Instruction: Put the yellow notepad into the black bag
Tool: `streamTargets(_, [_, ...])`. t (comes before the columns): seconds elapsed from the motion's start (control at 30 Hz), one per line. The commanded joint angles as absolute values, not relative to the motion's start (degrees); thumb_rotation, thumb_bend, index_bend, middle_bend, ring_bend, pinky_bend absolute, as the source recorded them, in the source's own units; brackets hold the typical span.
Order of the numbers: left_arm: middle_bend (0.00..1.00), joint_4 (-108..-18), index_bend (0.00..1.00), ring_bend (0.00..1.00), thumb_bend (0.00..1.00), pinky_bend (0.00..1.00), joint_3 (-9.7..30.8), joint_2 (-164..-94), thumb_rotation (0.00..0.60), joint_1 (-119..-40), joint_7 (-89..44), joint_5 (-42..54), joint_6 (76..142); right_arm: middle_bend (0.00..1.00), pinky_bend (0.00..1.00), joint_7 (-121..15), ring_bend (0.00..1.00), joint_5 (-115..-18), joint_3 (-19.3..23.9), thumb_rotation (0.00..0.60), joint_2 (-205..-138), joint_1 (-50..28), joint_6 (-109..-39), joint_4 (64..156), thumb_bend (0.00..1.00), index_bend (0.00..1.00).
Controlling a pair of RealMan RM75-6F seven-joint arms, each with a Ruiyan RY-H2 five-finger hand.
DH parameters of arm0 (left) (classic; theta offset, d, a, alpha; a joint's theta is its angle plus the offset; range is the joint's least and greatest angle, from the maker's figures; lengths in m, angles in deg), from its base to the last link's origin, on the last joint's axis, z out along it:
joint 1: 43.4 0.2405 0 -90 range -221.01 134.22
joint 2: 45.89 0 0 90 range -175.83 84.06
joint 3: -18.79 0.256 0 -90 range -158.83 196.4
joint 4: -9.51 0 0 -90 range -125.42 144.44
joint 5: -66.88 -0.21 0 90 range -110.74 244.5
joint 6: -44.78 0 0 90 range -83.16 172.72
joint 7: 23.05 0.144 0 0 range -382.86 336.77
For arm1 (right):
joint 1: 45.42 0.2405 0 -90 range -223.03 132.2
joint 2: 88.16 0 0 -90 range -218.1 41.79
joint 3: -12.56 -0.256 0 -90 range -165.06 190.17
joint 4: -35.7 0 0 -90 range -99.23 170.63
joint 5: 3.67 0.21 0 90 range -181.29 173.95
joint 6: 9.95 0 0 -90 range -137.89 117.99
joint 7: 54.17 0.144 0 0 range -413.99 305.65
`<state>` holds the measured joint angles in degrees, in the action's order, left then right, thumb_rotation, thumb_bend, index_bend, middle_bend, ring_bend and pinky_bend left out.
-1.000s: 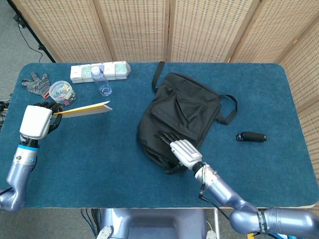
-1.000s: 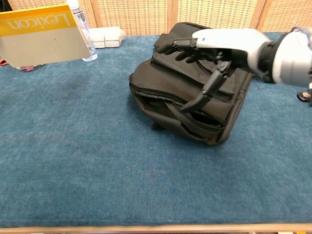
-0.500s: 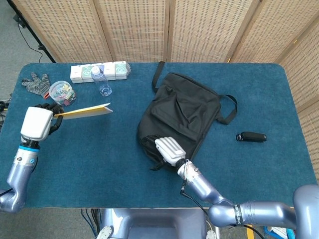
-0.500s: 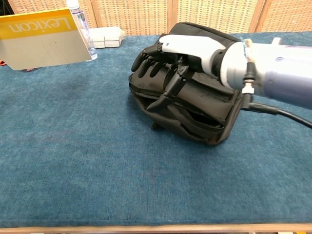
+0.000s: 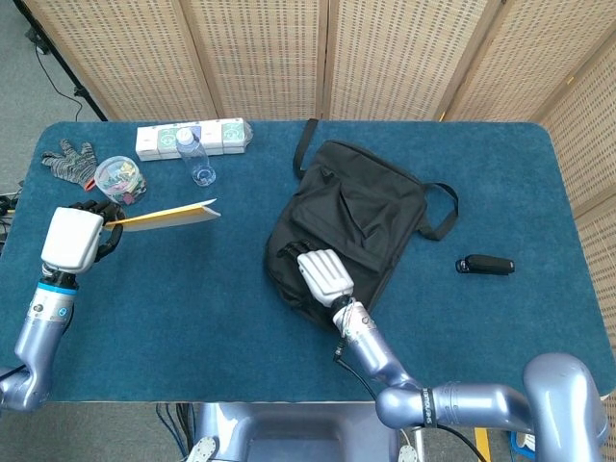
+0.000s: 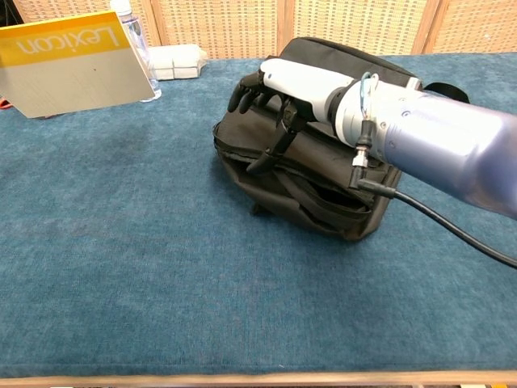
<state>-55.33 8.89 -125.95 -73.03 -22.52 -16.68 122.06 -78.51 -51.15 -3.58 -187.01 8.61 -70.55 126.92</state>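
The yellow notepad (image 5: 168,214) hangs above the table's left side, held at one edge by my left hand (image 5: 72,238). In the chest view the notepad (image 6: 73,61) fills the top left corner, its yellow band uppermost. The black bag (image 5: 358,217) lies flat in the middle of the table, its open end towards me. My right hand (image 5: 324,274) rests on the bag's near left end. In the chest view the right hand (image 6: 291,81) has its fingers (image 6: 246,93) spread over the bag's (image 6: 339,186) top edge, and the thumb points down at the opening.
A water bottle (image 5: 197,159) stands beside white boxes (image 5: 188,138) at the back left, with a clear tub of coloured clips (image 5: 118,176) and a grey glove (image 5: 67,159). A small black object (image 5: 484,265) lies to the right of the bag.
My right hand has slid left across the bag, from its near middle to its near left end. The left hand and notepad have barely moved.
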Motion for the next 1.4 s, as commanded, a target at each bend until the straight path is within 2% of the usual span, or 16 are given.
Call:
streamTargets(0.03, [0.72,-55.4,0.88,0.6,0.55,0.7,9.0,-125.9,0.6,-73.0,-22.5,-16.9,122.2,0.24,0.38,-79.4,0.2,-51.2,-3.2,0.6,-187.5,8.6,-70.8,125.5,0.04,0.28])
streamTargets(0.1, [0.72,-55.4,0.88,0.6,0.55,0.7,9.2,-125.8,0.6,-72.9,-22.4,-17.2,122.4,0.29,0.47,-79.3,0.26,-51.4,-3.5,0.6,-187.8,8.4,-71.5,124.8,0.12,0.32])
streamTargets(0.17, [0.72,-55.5,0.88,0.6,0.55,0.7,9.3,-125.7,0.6,-72.9,-22.3,-17.4,122.5,0.37,0.58,-78.9,0.36,-52.1,-3.8,0.6,-188.2,8.0,-72.5,124.2,0.29,0.39])
streamTargets(0.23, [0.72,-55.5,0.88,0.6,0.55,0.7,9.4,-125.5,0.6,-72.8,-22.1,-17.6,122.7,0.43,0.66,-78.6,0.42,-52.6,-4.1,0.6,-188.4,7.6,-73.3,124.0,0.4,0.44])
streamTargets(0.47, [0.72,-55.3,0.88,0.6,0.55,0.7,10.8,-124.7,0.6,-72.6,-20.8,-19.9,123.8,0.52,0.79,-77.1,0.52,-53.0,-5.4,0.6,-187.6,6.2,-74.3,126.8,0.55,0.53])
streamTargets(0.73, [0.72,-56.0,0.88,0.6,0.55,0.7,12.6,-123.5,0.6,-72.7,-17.7,-24.2,125.9,0.54,0.86,-77.2,0.56,-49.1,-10.1,0.6,-187.5,7.1,-74.7,131.7,0.64,0.55])
streamTargets(1.03, [0.72,-56.4,0.88,0.6,0.55,0.7,13.5,-122.6,0.6,-72.4,-17.8,-26.2,127.6,0.55,0.88,-83.0,0.57,-44.4,-14.8,0.6,-189.1,12.3,-75.5,134.8,0.65,0.56])
streamTargets(1.27, [0.72,-54.0,0.89,0.6,0.55,0.7,15.8,-121.7,0.6,-72.9,-18.8,-32.5,131.5,0.55,0.88,-87.0,0.57,-38.6,-19.5,0.6,-190.6,17.1,-77.5,131.7,0.65,0.56])
streamTargets(1.4, [0.73,-55.6,0.9,0.6,0.55,0.7,16.4,-120.9,0.6,-73.1,-16.8,-35.0,133.2,0.55,0.88,-88.0,0.57,-36.5,-21.2,0.6,-189.9,18.1,-78.6,129.5,0.65,0.56])
